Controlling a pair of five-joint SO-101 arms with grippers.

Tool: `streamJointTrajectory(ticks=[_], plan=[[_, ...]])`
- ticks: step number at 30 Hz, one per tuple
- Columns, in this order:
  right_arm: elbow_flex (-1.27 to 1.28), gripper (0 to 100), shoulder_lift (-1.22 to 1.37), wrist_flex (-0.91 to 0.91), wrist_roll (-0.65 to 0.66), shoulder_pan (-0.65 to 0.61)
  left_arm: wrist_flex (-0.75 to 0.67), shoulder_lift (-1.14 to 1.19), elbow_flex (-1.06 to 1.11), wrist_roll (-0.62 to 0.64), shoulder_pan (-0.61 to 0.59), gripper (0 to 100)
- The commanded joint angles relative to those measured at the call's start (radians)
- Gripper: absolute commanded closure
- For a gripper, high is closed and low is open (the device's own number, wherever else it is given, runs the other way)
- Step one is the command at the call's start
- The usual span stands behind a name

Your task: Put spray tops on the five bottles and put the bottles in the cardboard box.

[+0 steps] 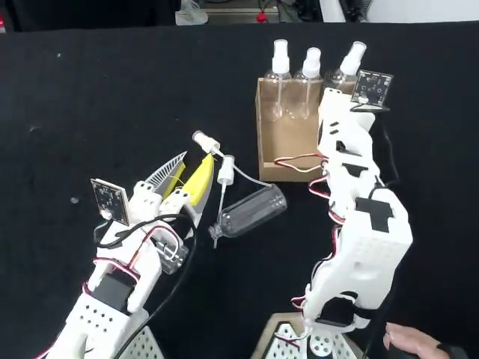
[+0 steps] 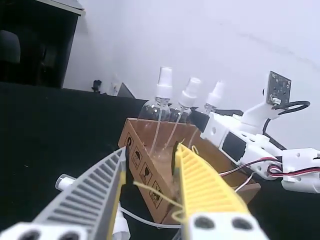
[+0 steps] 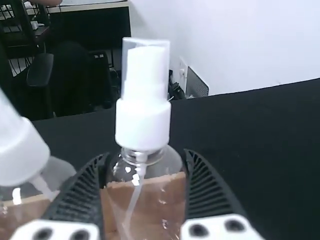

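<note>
My right jaws grip the tilted bottle [image 1: 348, 66] at the cardboard box [image 1: 288, 163], upper right of the high view, so I'd straighten it, lower gently, then let go; left jaws gape empty by the loose spray tops [image 1: 226, 170].

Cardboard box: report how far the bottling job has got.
Done: two clear plastic bottles with white spray tops stand in the brown cardboard box. In hand: the right tool holds a third capped bottle at the box. Remaining: two uncapped clear bottles lie on the black table by two loose white spray tops, beside the open left tool.
</note>
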Motion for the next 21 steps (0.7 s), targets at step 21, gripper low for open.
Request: streamJointTrajectory(ticks=[21], plan=[[-0.056,86.5,-0.015,-0.017,-0.011,-0.04,-0.015,-0.003,0.024,0.008,0.001,84]])
